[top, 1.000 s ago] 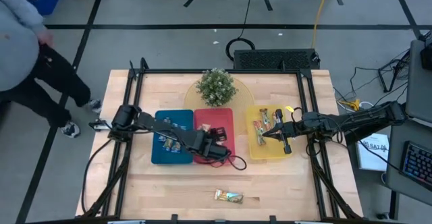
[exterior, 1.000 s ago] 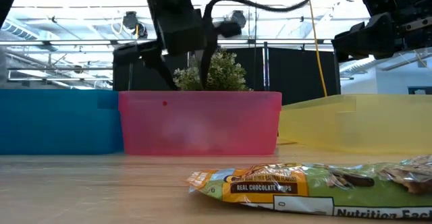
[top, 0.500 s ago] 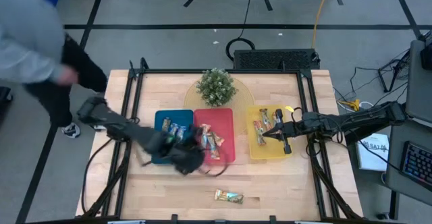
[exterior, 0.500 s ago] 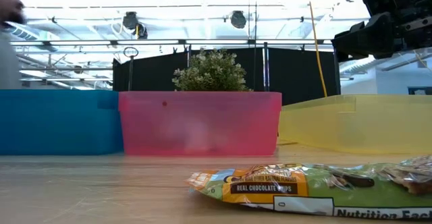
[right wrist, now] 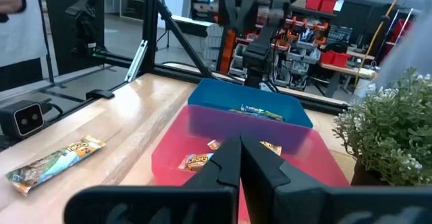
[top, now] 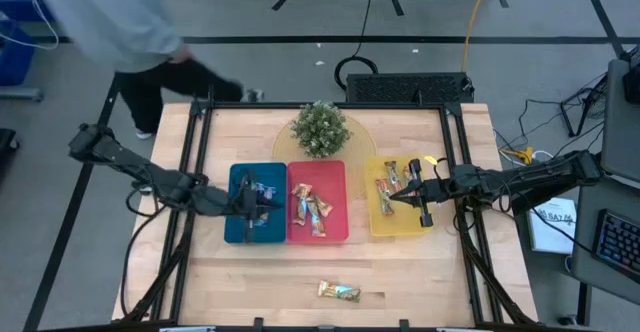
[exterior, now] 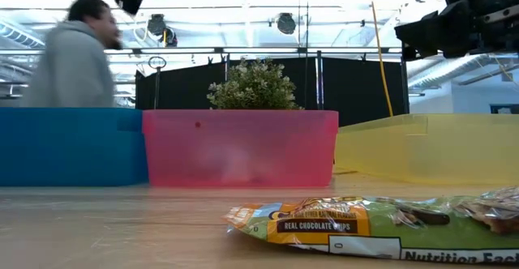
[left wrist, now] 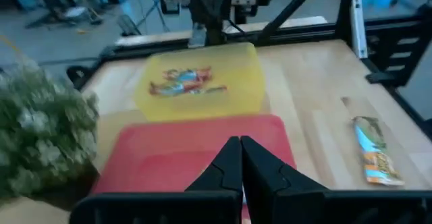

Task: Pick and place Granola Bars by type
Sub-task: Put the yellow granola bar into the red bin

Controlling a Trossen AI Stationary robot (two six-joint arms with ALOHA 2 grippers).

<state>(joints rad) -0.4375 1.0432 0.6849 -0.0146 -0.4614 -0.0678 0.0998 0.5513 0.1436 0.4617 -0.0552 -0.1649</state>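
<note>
Granola bars lie in three trays: blue-wrapped ones in the blue tray (top: 240,227), orange-tan ones (top: 307,205) in the red tray (top: 330,177), and others (top: 388,187) in the yellow tray (top: 405,227). One green-orange bar (top: 338,291) lies flat on the wood near the table's front edge. My left gripper (top: 268,200) hovers shut and empty over the blue tray's right part, its fingers (left wrist: 239,153) pointing toward the red tray. My right gripper (top: 388,202) hangs shut and empty over the yellow tray.
A small potted plant (top: 320,129) stands behind the trays at the table's far middle. A person (top: 110,22) walks past the table's far left corner. Bare wood lies between the trays and the loose bar (exterior: 365,224).
My left gripper has drawn back from over the red tray toward the table's left edge and risen. Its fingers, spread a second ago, are together now. Orange-tan bars now show in the red tray where the gripper stood. The person has walked along the far left side.
</note>
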